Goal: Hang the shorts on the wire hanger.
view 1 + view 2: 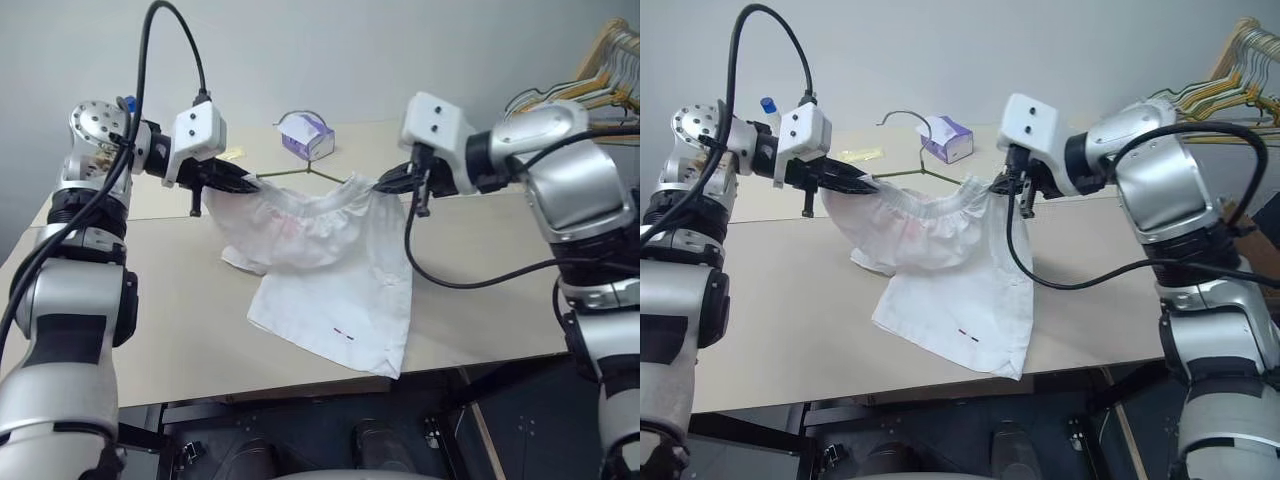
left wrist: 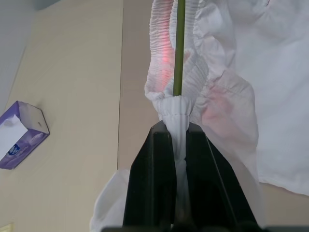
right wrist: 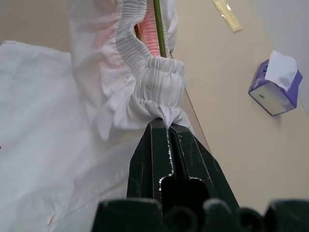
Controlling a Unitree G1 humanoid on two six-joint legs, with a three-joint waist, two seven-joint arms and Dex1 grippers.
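- The shorts hang in the air between the two hands, held up by the waistband, with the lower hem draped on the surface.
- The left hand is clenched on one end of the gathered waistband; in the left wrist view its fingers pinch a fold of white cloth between them.
- The right hand is clenched on the other end of the waistband; in the right wrist view the elastic bunches up just past its closed fingers.
- The hanger sits with its hook above and behind the shorts; its thin wire runs inside the waistband opening, seen as a green line in both wrist views.
- Whether the wire's ends are fully tucked into the waistband is hard to tell, since the cloth covers them.
- A faint pink stain shows on the cloth below the waistband, and a small dark-and-red mark sits near the lower hem.
- A tissue box stands on the surface behind the hanger, well apart from the shorts.
- A bunch of hangers is at the far right edge.
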